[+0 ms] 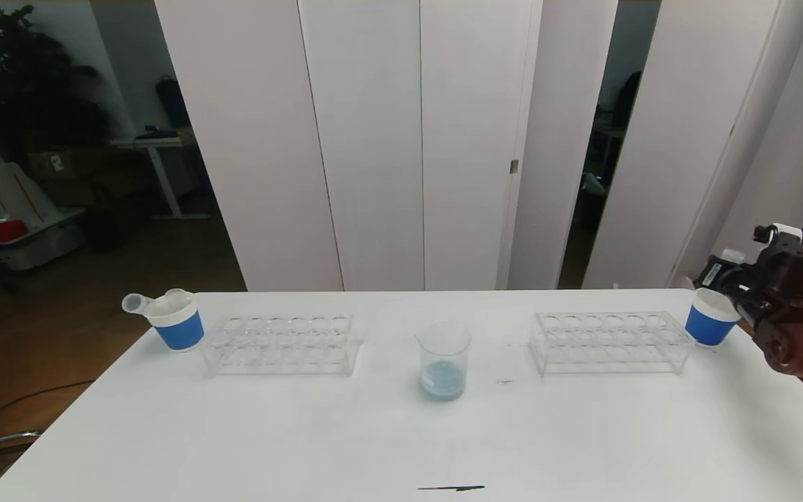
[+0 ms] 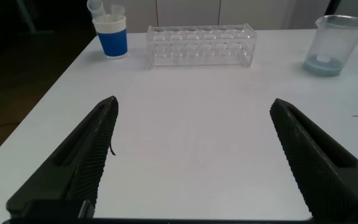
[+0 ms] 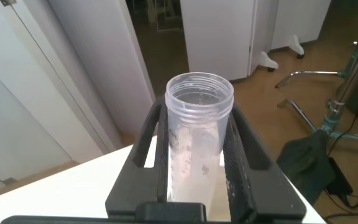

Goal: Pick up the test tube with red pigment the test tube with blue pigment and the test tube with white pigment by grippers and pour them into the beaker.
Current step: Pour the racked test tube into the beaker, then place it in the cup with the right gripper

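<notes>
now my right hand (image 3: 194, 155) is pinching an emptied clear test tube (image 3: 197, 124) at the far right edge of the tabletop (image 1: 304, 432), just beside the right paper cup (image 1: 709, 319). i judge the step is discarding it: i'd centre the tube over the cup mouth and lower before releasing, so it doesn't tip the cup. my left hand (image 2: 194, 162) hangs spread over bare tabletop, holding nothing. the beaker (image 1: 443, 359) stands between two clear racks (image 1: 281, 343), both showing no tubes, and holds a shallow pale-blue pool with a whitish patch. the left paper cup (image 1: 175, 322) carries spent clear tubes. no filled tubes are visible anywhere.
</notes>
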Robot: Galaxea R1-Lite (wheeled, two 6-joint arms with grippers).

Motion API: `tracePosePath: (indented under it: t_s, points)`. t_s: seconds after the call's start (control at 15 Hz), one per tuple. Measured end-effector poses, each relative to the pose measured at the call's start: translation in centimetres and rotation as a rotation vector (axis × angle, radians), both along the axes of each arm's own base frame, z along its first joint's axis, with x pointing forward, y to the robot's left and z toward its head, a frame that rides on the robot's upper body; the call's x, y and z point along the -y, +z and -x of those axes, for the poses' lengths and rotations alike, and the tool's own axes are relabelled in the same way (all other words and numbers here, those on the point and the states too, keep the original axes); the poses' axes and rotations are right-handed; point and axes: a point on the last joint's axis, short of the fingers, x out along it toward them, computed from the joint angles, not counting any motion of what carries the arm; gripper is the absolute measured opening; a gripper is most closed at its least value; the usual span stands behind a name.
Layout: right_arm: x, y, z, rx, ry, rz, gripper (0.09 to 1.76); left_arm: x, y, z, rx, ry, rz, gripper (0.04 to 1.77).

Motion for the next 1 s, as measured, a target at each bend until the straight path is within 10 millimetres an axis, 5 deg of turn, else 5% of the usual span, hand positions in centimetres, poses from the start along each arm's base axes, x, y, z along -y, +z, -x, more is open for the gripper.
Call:
tracePosePath:
  t_s: [0.67, 0.73, 0.93, 1.0]
  points:
    - [2.1, -1.7, 1.5, -0.05, -0.052, -0.01, 0.59, 0.0, 0.0, 0.0, 0.0, 0.0, 0.0, 1.75]
    - [2.1, -1.8, 1.6, -0.047, -0.05, -0.007, 0.7, 0.0, 0.0, 0.0, 0.0, 0.0, 0.0, 1.75]
    - [1.9, -1.8, 1.7, -0.054, -0.044, 0.024, 1.61, 0.0, 0.0, 0.0, 0.0, 0.0, 0.0, 1.75]
    - [1.8, -1.7, 1.6, -0.048, -0.04, 0.027, 1.74, 0.0, 0.0, 0.0, 0.0, -0.001, 0.0, 1.75]
